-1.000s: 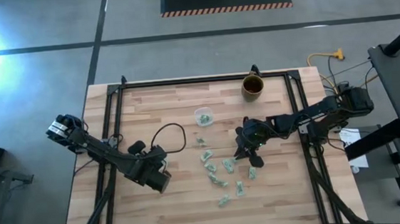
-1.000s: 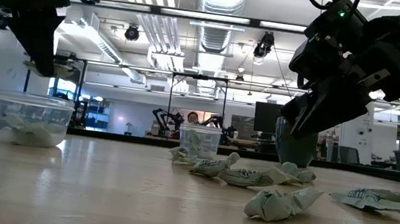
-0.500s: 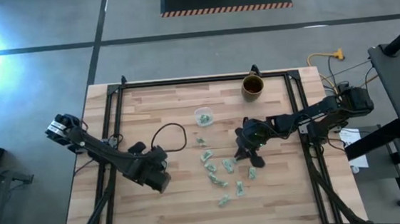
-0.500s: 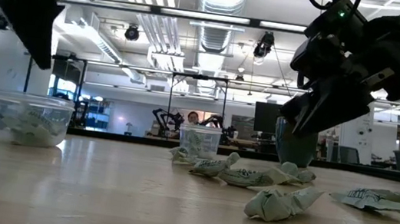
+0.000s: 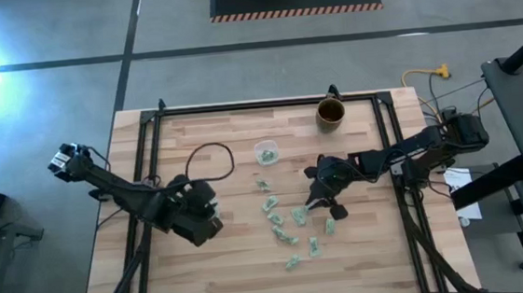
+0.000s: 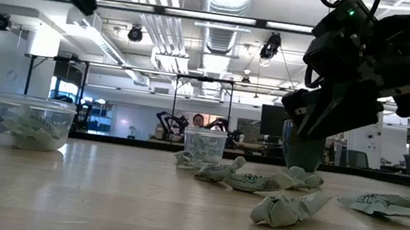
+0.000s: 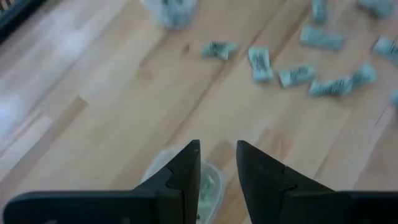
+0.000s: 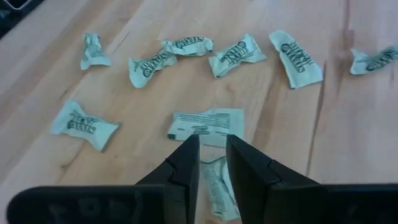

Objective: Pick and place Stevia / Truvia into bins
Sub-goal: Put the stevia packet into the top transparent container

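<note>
Several pale green Stevia / Truvia sachets [image 5: 284, 221] lie scattered flat on the wooden table's middle. One clear bin [image 6: 31, 121] with sachets in it stands near the left. The other bin [image 5: 265, 152] stands farther back, also with sachets in it. My left gripper [image 7: 217, 152] is open and empty, high above the near-left bin [image 7: 208, 183]. My right gripper [image 8: 213, 146] hovers above the sachets' right end [image 5: 325, 202], its fingers a little apart. A sachet [image 8: 214, 180] on the table shows through the gap, and a flat white one [image 8: 205, 124] lies just beyond.
A brown mug [image 5: 331, 113] stands at the table's far edge, behind my right gripper in the low view. Black frame rails [image 5: 151, 174] run along the table's left, right and far sides. A black cable [image 5: 208, 160] loops over the table near my left arm.
My left gripper has let go of a sachet over the near-left bin and risen well above it, almost out of the top of the low view. My right gripper has stayed in place over the sachets and rolled about its own axis.
</note>
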Controlling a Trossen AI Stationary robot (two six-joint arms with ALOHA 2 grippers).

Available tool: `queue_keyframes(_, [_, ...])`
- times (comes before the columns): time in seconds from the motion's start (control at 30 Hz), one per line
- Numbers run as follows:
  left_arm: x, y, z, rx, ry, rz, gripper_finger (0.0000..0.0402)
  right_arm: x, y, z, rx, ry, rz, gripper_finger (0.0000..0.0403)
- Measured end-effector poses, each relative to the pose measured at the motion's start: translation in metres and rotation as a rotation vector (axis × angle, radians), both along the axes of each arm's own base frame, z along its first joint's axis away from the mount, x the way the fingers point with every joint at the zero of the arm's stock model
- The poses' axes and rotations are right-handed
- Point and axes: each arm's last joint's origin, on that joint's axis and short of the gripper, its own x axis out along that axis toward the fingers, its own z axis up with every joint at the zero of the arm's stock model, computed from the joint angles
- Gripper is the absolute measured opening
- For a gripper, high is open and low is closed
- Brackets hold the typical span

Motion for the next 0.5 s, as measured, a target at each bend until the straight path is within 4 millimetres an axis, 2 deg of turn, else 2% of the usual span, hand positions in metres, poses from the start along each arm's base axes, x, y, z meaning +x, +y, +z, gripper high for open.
queue_keyframes(0.17, [-0.002,0.005,0.016,0.102,-0.145,-0.012,0.0087,-0.001,-0.001,-0.002,-0.012,0.024,-0.030,0.0104])
queue_keyframes(0.3, [-0.001,0.008,0.031,0.250,-0.254,-0.061,0.0087,-0.001,-0.001,-0.009,-0.019,0.073,-0.050,0.0122])
queue_keyframes(0.5, [-0.005,0.013,0.045,0.443,-0.274,-0.124,0.0087,0.004,-0.001,-0.027,0.012,0.162,-0.089,0.0136])
